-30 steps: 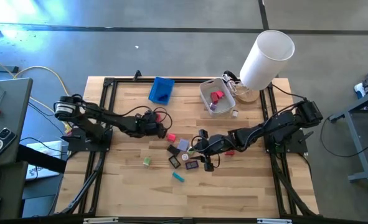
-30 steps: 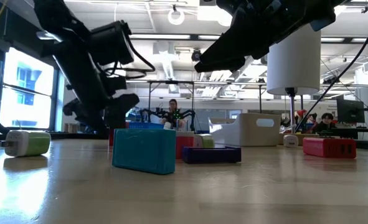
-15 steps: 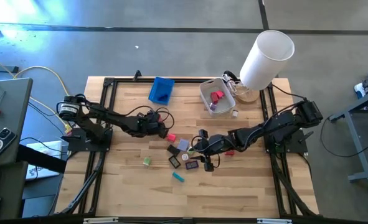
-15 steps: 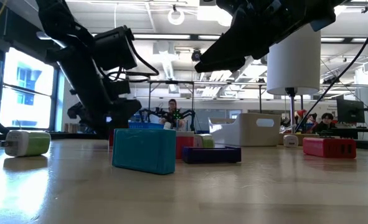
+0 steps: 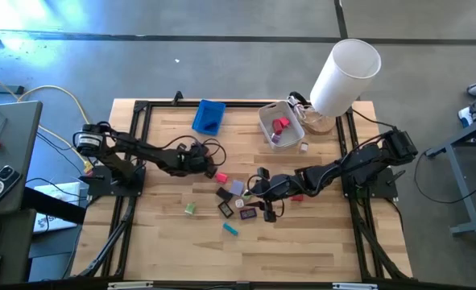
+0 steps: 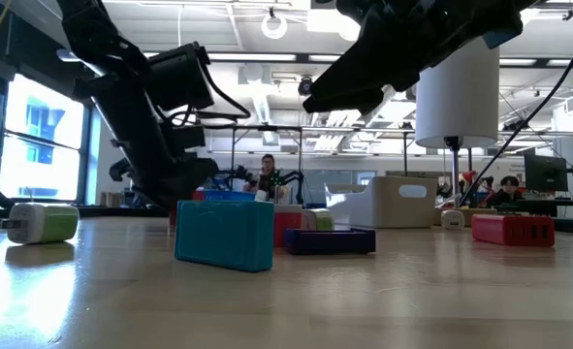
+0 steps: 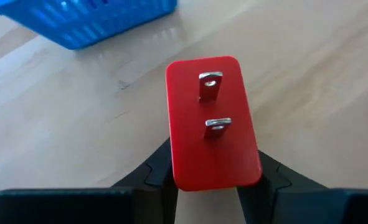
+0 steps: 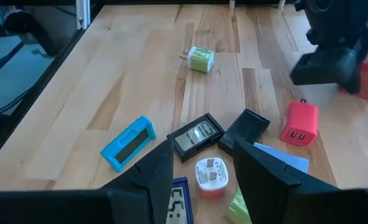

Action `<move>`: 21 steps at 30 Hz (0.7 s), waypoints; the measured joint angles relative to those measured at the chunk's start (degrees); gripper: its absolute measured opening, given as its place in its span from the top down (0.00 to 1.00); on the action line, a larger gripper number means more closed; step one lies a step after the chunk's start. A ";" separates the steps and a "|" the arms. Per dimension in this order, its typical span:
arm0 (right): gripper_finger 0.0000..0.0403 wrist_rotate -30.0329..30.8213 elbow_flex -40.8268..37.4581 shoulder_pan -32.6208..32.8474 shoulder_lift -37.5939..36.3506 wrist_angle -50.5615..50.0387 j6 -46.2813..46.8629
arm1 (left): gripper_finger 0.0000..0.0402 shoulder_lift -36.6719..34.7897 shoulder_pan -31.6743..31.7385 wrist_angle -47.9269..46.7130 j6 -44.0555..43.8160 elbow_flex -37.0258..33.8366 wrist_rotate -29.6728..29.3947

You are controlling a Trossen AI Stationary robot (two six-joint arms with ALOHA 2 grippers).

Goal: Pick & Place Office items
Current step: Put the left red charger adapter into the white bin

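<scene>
My left gripper (image 5: 211,170) (image 7: 212,171) is left of the table's middle, slanting down, shut on a red plug charger (image 7: 212,124) whose two metal prongs face the wrist camera. My right gripper (image 5: 263,201) (image 8: 202,171) hangs open over a cluster of office items. The cluster holds a white round piece (image 8: 210,174), a black display block (image 8: 196,137), a black block (image 8: 246,127), a pink charger (image 8: 299,124) and a teal block (image 8: 127,149). A green charger (image 5: 190,209) lies apart on the table. My left gripper pinches the red charger by its two long sides (image 7: 171,165) between its two fingers, near the end closest to the wrist. The fingers come slanting down from the table's left. Whether the charger's underside rests on the table, I cannot tell.
A blue tray (image 5: 209,116) stands at the far edge, just beyond the left gripper. A translucent white bin (image 5: 280,125) with red and purple pieces sits at the far right, next to a tall white cylinder (image 5: 346,76). A red block (image 5: 296,196) lies under the right arm.
My left gripper has rolled a little about its own line without leaving its place, and its fingers have drawn in on the red charger. My right arm has kept still.
</scene>
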 joint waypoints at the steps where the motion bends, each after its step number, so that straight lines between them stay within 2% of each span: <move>1: 0.62 0.02 0.00 -0.09 0.00 0.00 0.12 | 0.72 -0.27 -0.32 -0.13 0.67 0.00 0.12; 5: 0.62 0.09 0.00 -0.70 0.00 0.38 -0.11 | 0.72 -4.12 -2.42 -0.48 3.19 -0.02 0.53; 8: 0.62 0.26 0.00 -1.18 0.00 1.79 -2.36 | 0.72 -9.34 -4.85 -0.52 3.68 -0.02 0.68; 11: 0.62 0.91 0.00 -1.18 0.00 4.55 -4.65 | 0.72 -15.24 -8.14 1.38 7.76 -0.02 0.65; 16: 0.62 5.79 0.00 -1.16 0.00 9.30 -7.40 | 0.72 -21.79 -15.46 9.37 18.72 -0.02 1.53; 21: 0.62 10.52 0.01 -1.22 0.00 16.82 -7.76 | 0.72 -21.98 -20.94 19.05 26.52 -0.02 3.26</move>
